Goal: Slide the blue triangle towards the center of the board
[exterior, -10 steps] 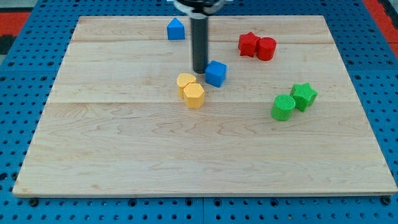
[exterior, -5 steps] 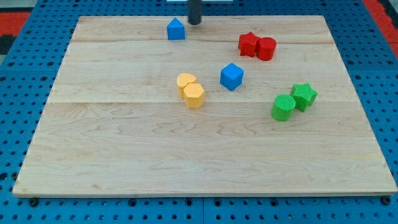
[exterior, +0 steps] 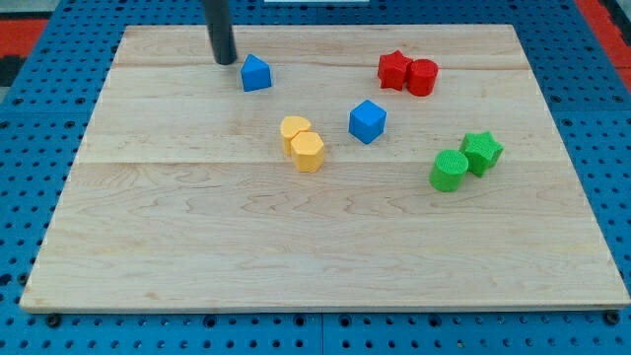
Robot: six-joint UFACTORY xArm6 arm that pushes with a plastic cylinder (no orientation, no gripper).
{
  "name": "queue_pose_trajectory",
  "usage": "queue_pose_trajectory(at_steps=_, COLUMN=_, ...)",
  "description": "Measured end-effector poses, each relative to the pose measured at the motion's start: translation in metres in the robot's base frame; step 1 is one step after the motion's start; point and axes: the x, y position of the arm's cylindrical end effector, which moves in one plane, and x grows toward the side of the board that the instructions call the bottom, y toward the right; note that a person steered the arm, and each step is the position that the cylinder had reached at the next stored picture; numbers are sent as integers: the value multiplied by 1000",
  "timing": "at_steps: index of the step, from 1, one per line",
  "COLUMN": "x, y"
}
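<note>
Standing near the view's top left of the wooden board (exterior: 197, 247), my tip (exterior: 225, 61) is touching down just to the upper left of the blue triangle (exterior: 255, 73), close beside it; whether they are touching, I cannot tell. Being a plain rod, it is holding nothing. The blue triangle is sitting up toward the board's top edge, left of the middle line. A blue cube (exterior: 367, 120) is resting nearer the centre, to the right of two yellow blocks (exterior: 302, 143) pressing against each other. Two red blocks (exterior: 407, 72) are sitting together at upper right. A green cylinder (exterior: 449, 170) and a green star (exterior: 482, 152) are touching at the right side. A blue pegboard (exterior: 30, 148) is showing around the board.
</note>
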Motion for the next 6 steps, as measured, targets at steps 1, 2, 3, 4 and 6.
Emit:
queue_pose_trajectory(at_steps=1, x=16, y=62)
queue_pose_trajectory(at_steps=2, x=26, y=60)
queue_pose_trajectory(at_steps=3, x=18, y=0)
queue_pose_trajectory(at_steps=4, x=21, y=-42)
queue_pose_trajectory(at_steps=6, x=56, y=52)
